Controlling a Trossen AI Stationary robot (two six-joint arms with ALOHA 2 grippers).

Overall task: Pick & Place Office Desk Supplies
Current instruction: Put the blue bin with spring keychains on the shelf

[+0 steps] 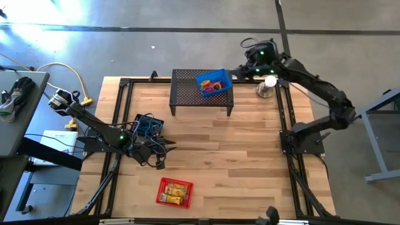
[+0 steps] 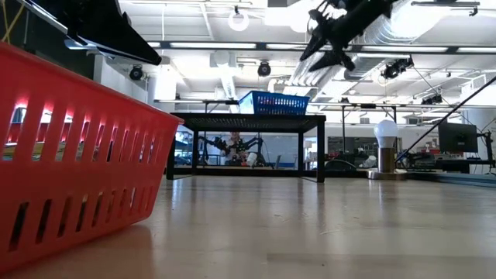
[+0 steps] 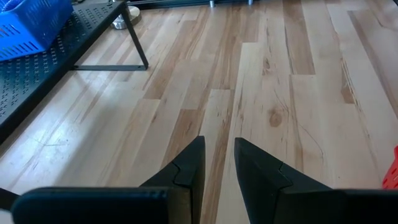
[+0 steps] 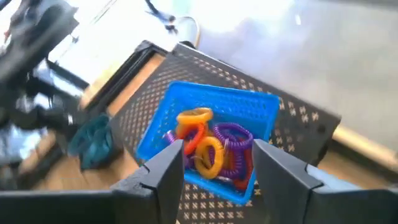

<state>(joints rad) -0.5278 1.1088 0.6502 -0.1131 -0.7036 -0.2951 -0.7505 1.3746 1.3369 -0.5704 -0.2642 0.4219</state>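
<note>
The middle of the wooden table (image 1: 237, 156) is bare and gives wide room to pass; the black mesh stand (image 1: 187, 94) blocks the far edge, with the blue basket (image 1: 214, 82) on its right part; just beside the stand is the silver cone with a white ball (image 1: 267, 87); the red basket (image 1: 174, 191) occupies the near edge; a pile of dark and teal loops (image 1: 148, 128) lies at the left side.
</note>
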